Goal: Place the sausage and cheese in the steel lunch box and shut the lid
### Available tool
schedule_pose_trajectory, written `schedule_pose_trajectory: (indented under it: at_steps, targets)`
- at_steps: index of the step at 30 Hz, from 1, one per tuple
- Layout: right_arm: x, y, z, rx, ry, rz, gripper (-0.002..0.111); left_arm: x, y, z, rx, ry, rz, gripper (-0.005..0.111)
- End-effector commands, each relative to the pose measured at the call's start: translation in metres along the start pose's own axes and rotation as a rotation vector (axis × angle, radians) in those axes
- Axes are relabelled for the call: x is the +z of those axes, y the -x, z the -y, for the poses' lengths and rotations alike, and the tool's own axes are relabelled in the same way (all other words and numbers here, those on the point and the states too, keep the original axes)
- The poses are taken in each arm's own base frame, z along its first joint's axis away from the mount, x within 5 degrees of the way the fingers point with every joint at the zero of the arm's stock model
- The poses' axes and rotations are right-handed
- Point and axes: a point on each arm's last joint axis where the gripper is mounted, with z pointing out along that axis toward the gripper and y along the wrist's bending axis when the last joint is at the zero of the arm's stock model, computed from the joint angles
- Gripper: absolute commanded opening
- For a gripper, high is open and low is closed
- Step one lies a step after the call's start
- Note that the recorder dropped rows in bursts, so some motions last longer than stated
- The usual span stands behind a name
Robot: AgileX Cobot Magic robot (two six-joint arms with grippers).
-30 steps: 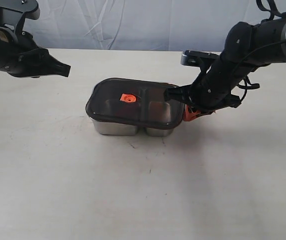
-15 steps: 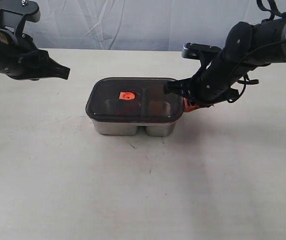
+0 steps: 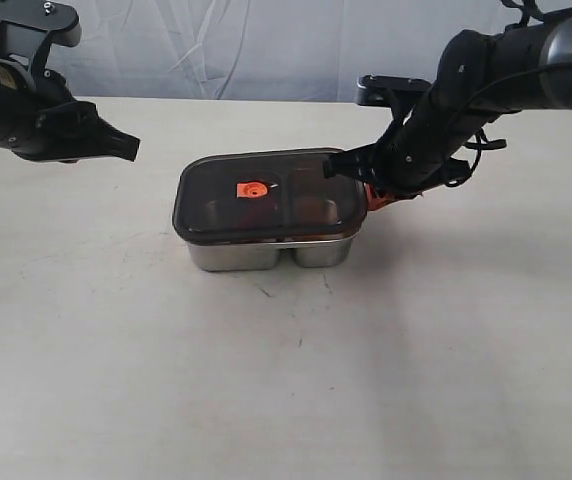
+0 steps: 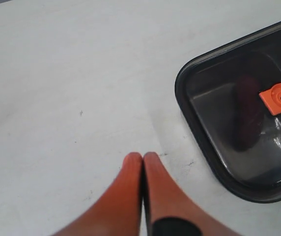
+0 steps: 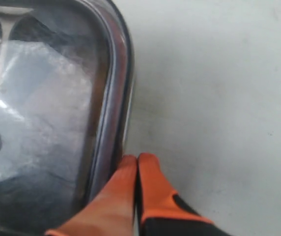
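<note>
On the tabletop [image 3: 286,380], steel lunch box [image 3: 266,256] under lid [image 3: 296,200], sausage [image 4: 248,115] a dim shape beneath, cheese indiscernible, right pincer [image 5: 137,162] closed empty at lid's edge, left pincer [image 4: 142,160] closed empty, apart.

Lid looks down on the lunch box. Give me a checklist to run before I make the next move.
1. Cover: the lid sits over the steel lunch box: ok, but askew in the exterior view.
2. Seal: lid pressed fully home: cannot tell.
3. Contents: the sausage is inside: ok, seen through the lid.
4. Contents: the cheese is inside: cannot tell through the dark lid.
5. The right gripper is clear of the lid: cannot tell; fingers shut, tips right at the rim.
6. The left gripper is clear: ok, shut, away from the box.
</note>
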Motion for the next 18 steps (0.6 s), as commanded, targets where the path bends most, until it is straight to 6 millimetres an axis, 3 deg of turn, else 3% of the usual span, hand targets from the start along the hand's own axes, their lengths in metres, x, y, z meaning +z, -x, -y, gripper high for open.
schedule_pose_trajectory:
  at_steps: [1,11,18]
  targets:
    - [-0.004,0.004,0.000,-0.044,-0.028,-0.022,0.000,0.000,-0.001,0.000,-0.016,-0.003,-0.003,0.000]
    - [-0.012,0.007,0.013,-0.054,-0.188,-0.043,0.000,0.000,-0.001,0.000,-0.023,-0.006,-0.003,0.000]
    - [-0.044,0.018,0.006,-0.051,-0.162,0.087,0.000,0.005,-0.001,0.002,-0.076,-0.027,-0.003,0.000]
